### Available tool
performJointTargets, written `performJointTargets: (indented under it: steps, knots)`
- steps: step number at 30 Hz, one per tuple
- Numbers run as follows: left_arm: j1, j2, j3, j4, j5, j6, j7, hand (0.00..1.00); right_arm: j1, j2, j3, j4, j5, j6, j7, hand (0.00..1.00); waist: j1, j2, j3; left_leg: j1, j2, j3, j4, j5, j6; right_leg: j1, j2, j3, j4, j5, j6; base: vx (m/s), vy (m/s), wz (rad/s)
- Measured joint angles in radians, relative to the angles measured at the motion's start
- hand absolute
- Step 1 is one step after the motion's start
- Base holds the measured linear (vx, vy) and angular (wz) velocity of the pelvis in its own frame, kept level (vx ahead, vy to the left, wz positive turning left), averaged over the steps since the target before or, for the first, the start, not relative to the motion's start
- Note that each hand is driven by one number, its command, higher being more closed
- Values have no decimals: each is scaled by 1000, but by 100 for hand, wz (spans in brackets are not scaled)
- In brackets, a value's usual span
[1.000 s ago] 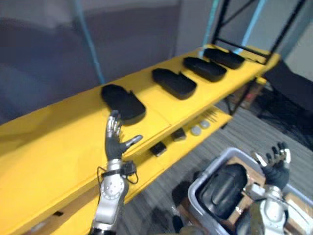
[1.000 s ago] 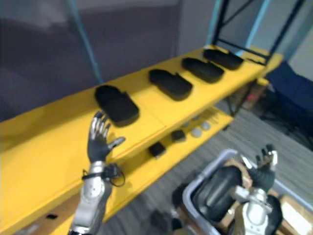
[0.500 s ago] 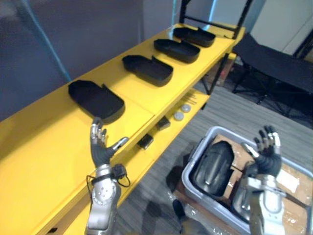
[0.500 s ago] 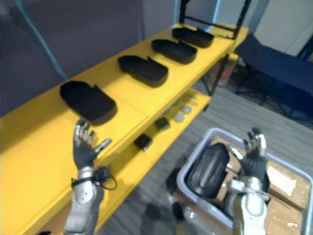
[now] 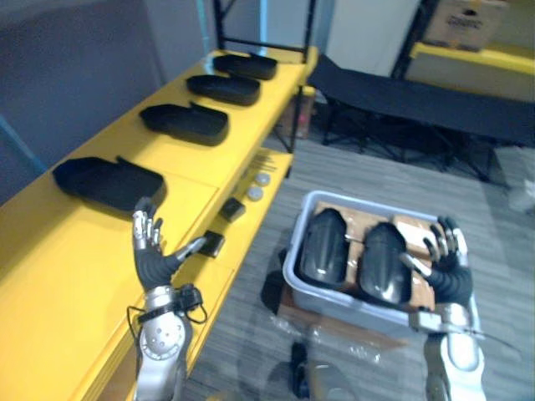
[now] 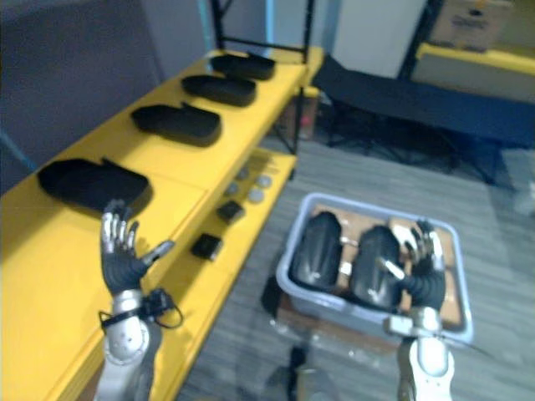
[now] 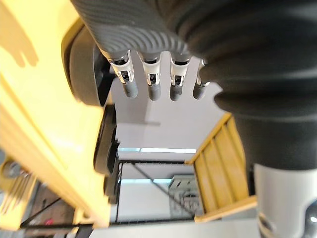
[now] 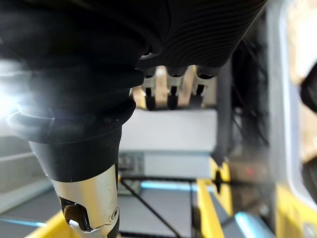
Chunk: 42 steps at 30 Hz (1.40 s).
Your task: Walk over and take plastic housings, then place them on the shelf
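Presently the fetching step is judged to be in hand, with nothing yet grasped. The left hand (image 5: 153, 263) is held upright over the near edge of the yellow shelf (image 5: 67, 251), fingers straight and spread, thumb out, nothing held. The right hand (image 5: 447, 271) is raised at the near right corner of the grey bin (image 5: 343, 302), its fingers likewise loosely extended and empty. Two dark housings (image 5: 322, 249) are seen lying side by side in the bin, which stands on a cardboard box to the right of the shelf. Four black housings (image 5: 104, 180) are already laid in a row along the shelf top, from near left to far. Small parts (image 5: 213, 244) lie on the lower ledge (image 5: 241, 234). The next move is judged to call for the hands to be lowered into the bin and closed round one rounded housing, which looks wide enough that both hands may be needed. Compared with half a second ago, the whole scene is shifted, so the camera is taken to have turned to the right. The bin is now shown whole and nearer the middle, while both hands are kept raised and open as before.
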Motion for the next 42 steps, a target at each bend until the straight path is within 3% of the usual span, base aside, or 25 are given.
performJointTargets:
  steps: [2, 3, 6, 9, 12, 16, 23, 27, 31, 35, 36, 42]
  knots:
    - [4, -1, 1, 16, 0, 0, 21, 0, -9, 0, 34, 3, -8, 2, 0, 0, 4, -19, -11, -17, 20, 27, 1, 17, -24, 64, -78, -23, 15, -25, -2, 231, -24, -48]
    - [1, 3, 8, 20, 1, 0, 29, 0, -13, 0, 53, 7, -14, 3, 0, 0, 8, -41, -23, -33, 23, 33, 9, 27, -43, 98, -101, -23, -41, 12, 51, 129, -131, -37]
    - [-8, -5, 0, 37, 2, 4, 34, 0, -29, -24, 68, 14, -28, 23, -5, 0, 19, -29, -31, -49, 46, -40, -44, 69, -99, 112, -24, -30, -159, 50, 84, -23, -260, -45]
    - [-24, -3, 0, 38, 29, 4, 33, 0, -29, -27, 68, 14, -41, 34, -10, 0, 16, -35, -34, -51, 67, -41, -75, 86, -122, 138, 24, -10, -274, 85, 95, -66, -149, -34]
    - [-32, -4, 2, 38, 28, 2, 35, 0, -15, -27, 60, 15, -49, 45, -26, 0, 10, -32, -35, -52, 83, -41, -77, 102, -135, 206, 66, -10, -442, 163, 90, -46, -77, -21]
    - [-37, -9, 31, 38, 26, -5, 65, 0, -65, -29, 5, 37, -49, 78, -83, 0, 11, -35, -27, -89, 77, -41, -72, 134, -126, 195, 75, -2, -519, 227, 79, -72, -39, -8]
    - [-13, -43, 37, 22, -19, -22, 84, 0, -141, -24, 6, 70, -74, 130, -252, 0, 32, -53, 11, -102, 41, -45, -68, 130, -118, 131, 64, 80, -530, 241, 85, -109, 17, -35]
    - [6, -44, -5, 23, -23, -19, 36, 0, -142, -20, -8, 89, -74, 129, -319, 0, 29, -61, 19, -129, 13, -106, -40, 114, -115, 114, 41, 76, -530, 253, 88, -42, 51, -6]
    - [5, -40, -66, 48, -22, -14, -13, 0, -247, -32, -4, 219, -74, 126, -373, 0, 38, -44, 47, -186, 2, -156, 28, 87, -97, 93, 28, 68, -530, 266, 91, -39, 55, 4]
    - [-22, -14, -113, 81, -27, -14, -34, 0, -409, -101, -4, 357, -66, 120, -442, 0, 71, -31, 115, -252, -5, -210, 73, 83, -93, 69, 12, 8, -530, 285, 85, -62, 16, 22]
    - [-37, 15, -141, 103, -53, -13, -37, 0, -472, -129, -4, 417, -64, 109, -463, 0, 94, -33, 139, -267, -9, -218, 72, 86, -89, 57, 2, -9, -530, 294, 91, -57, 2, 20]
    - [-45, 46, -203, 128, -60, -12, -74, 0, -664, -244, -3, 668, -1, 69, -510, 0, 126, -29, 194, -321, -26, -271, 74, 99, -76, 43, -5, -64, -520, 322, 103, 11, -3, 29]
